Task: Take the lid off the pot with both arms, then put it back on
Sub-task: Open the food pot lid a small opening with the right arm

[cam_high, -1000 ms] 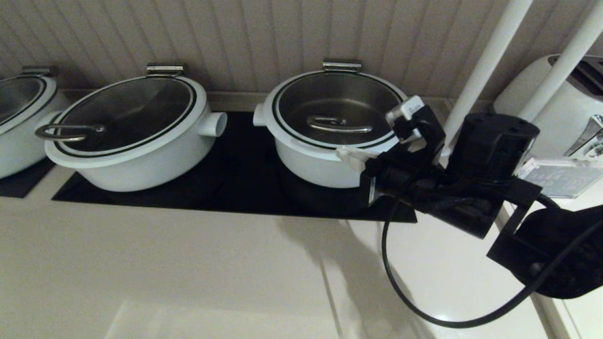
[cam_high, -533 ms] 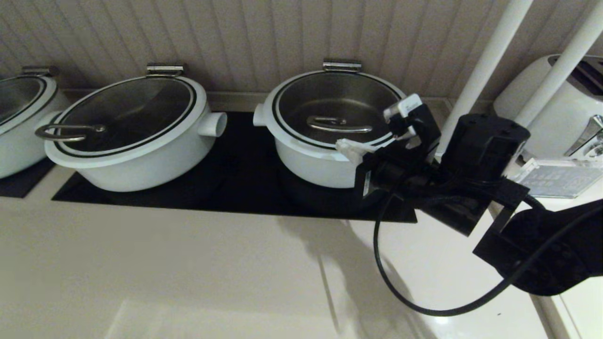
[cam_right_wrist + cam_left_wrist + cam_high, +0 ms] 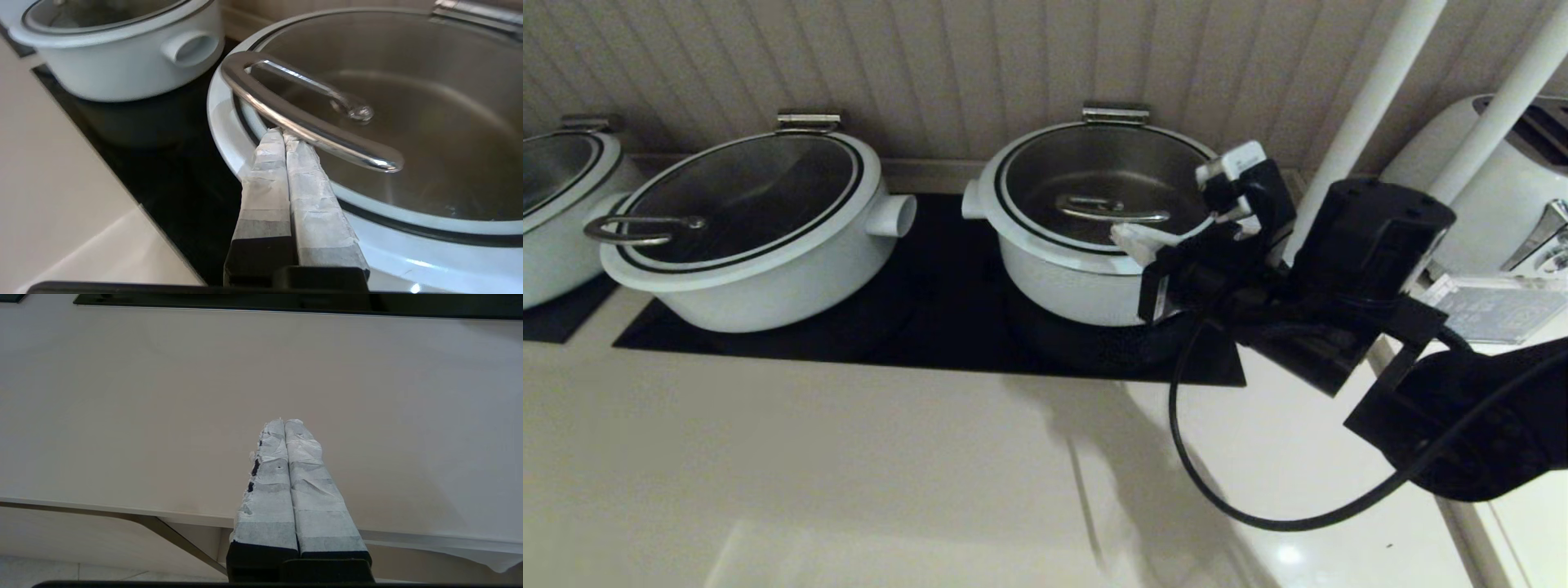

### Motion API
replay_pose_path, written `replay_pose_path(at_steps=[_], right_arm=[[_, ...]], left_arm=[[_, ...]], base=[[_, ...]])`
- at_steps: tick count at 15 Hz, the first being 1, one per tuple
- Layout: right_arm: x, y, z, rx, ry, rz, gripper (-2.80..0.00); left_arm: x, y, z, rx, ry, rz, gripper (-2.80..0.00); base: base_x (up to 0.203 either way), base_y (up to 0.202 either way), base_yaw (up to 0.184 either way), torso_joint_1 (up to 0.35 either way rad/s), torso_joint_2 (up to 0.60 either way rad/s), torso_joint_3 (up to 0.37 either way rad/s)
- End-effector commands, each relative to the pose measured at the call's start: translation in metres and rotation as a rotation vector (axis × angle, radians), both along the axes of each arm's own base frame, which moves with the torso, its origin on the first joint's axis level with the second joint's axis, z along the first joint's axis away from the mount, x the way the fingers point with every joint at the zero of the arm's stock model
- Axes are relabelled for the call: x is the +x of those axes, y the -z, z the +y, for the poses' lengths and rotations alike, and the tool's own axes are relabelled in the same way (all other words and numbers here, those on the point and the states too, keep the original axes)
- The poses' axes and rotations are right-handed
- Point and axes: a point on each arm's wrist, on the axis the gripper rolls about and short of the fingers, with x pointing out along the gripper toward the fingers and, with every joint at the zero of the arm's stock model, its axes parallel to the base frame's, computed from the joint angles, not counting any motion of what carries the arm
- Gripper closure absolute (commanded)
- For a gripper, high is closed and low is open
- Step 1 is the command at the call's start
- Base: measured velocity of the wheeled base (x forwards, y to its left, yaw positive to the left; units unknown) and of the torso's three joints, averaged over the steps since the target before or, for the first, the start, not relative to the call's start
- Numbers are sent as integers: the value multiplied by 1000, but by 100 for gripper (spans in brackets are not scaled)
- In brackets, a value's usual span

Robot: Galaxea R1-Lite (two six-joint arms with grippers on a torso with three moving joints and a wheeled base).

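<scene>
Now that my right gripper (image 3: 284, 134) has crept forward, fingers pressed together, to the handle (image 3: 302, 126) of the lid (image 3: 1104, 184) on the pot (image 3: 1062, 278), lifting has just begun; left gripper (image 3: 284, 424) together, parked over counter (image 3: 122, 416).

Black arm (image 3: 1372, 302), looping black cable (image 3: 1225, 506), white-taped fingers (image 3: 302, 179).

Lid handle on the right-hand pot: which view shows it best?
The right wrist view: the lid handle fills the frame, with the shut right pincer at its underside. The head view shows it small behind that pincer. The left wrist view misses it.
</scene>
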Motion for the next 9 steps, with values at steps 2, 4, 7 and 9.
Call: replay_pose_path(at_steps=[2, 4, 7, 9], right_arm=[[0, -8, 0, 20, 4, -26, 0], [1, -9, 0, 26, 4, -37, 0], [0, -10, 0, 29, 4, -41, 0], [0, -10, 0, 30, 4, -42, 0]], left_arm=[[0, 0, 0, 10, 0, -3, 0], [0, 0, 0, 37, 4, -3, 0], [-3, -9, -1, 74, 38, -34, 0], [-8, -26, -3, 82, 131, -85, 0]], base=[[0, 0, 0, 0, 0, 0], [0, 0, 0, 0, 0, 0], [0, 0, 0, 0, 0, 0], [0, 0, 0, 0, 0, 0]])
